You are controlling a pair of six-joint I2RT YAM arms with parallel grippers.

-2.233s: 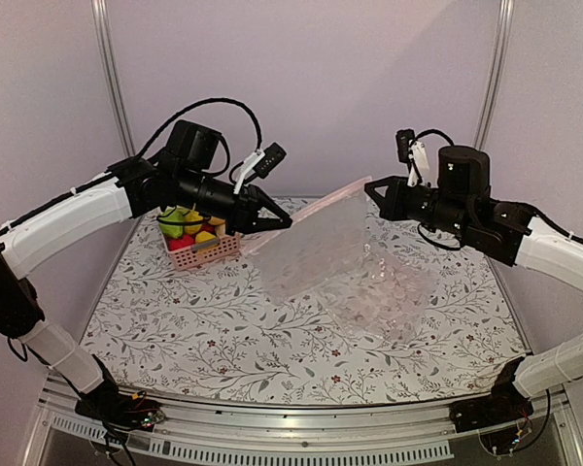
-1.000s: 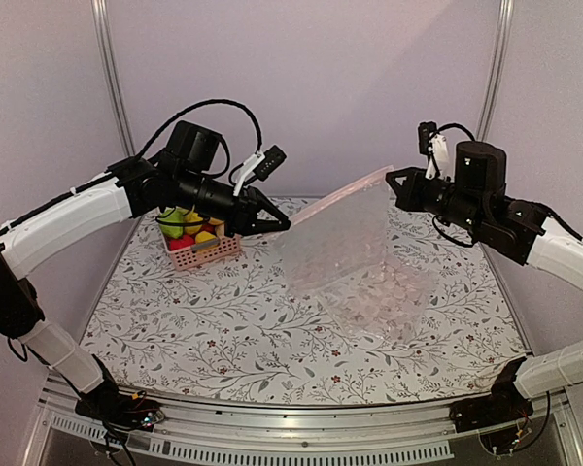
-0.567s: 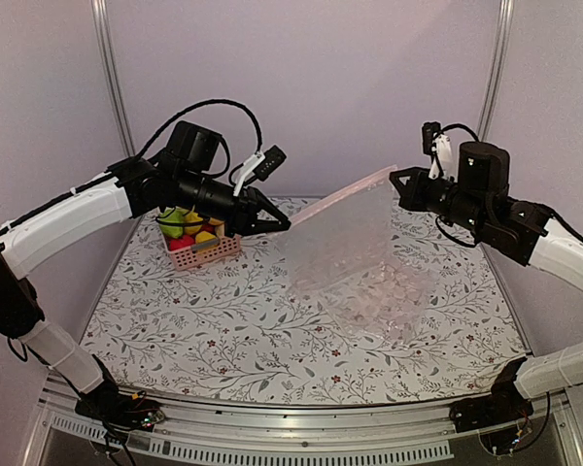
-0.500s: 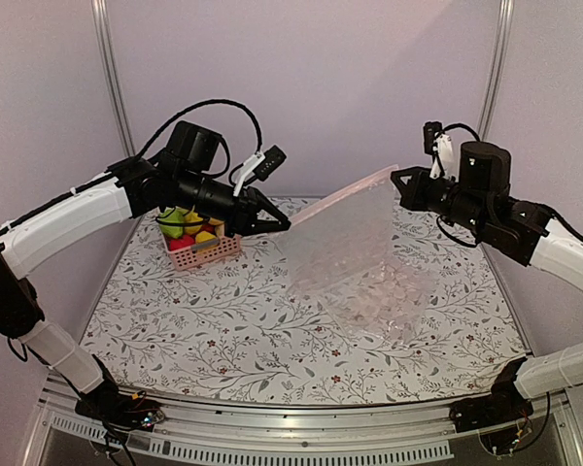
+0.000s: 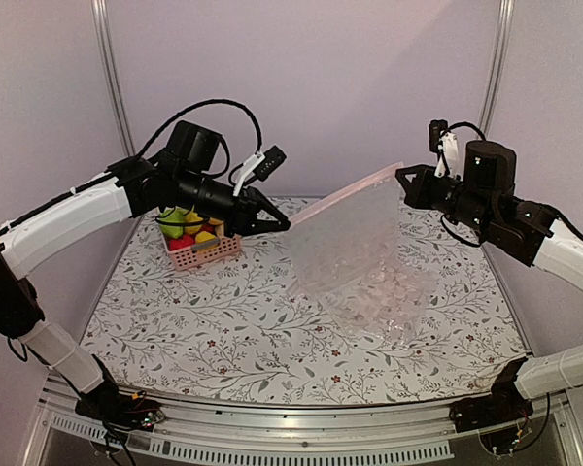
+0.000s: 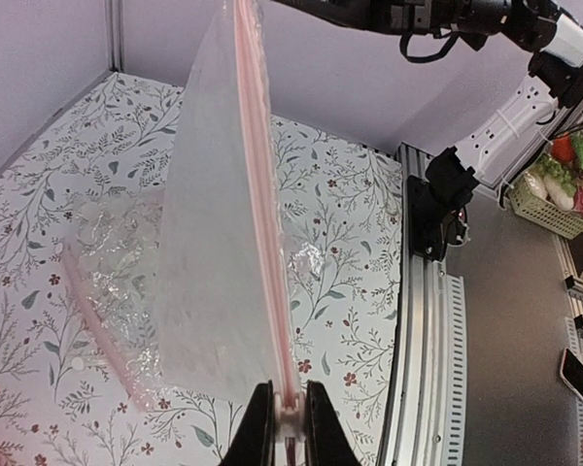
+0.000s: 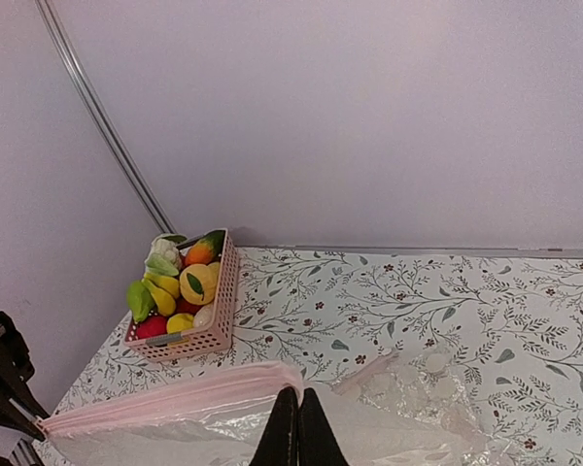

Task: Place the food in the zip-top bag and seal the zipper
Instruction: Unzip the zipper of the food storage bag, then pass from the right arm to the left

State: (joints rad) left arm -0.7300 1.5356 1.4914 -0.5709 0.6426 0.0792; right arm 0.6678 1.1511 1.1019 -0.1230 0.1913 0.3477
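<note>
Since two seconds ago the right gripper (image 5: 401, 175) has drawn back toward the right edge of the table (image 5: 223, 340) and risen a little. It takes its end of the zip-top bag (image 5: 345, 243) along, so the bag now hangs more steeply and further right than before. The left gripper (image 5: 284, 223) has kept its place over the middle of the table.

Both grippers hold the bag in the air by the zipper (image 5: 345, 197), one at each end. In the left wrist view the left gripper (image 6: 290, 417) has its fingers pressed narrow on the end of the pink zipper (image 6: 262, 214), which runs straight away from it toward the other arm. In the right wrist view the right gripper (image 7: 296, 417) has its fingers closed tight together at the other end of the zipper (image 7: 175, 393). The clear sheet hangs below the strip over the middle of the table; whether its lower edge touches anything I cannot tell.

Beneath and to the right of it the crinkled bag (image 5: 389, 301) lies flat on the table.

All the food (image 5: 187, 225) sits in the pink basket (image 5: 209, 254) near the far left corner of the table, below the left arm.
</note>
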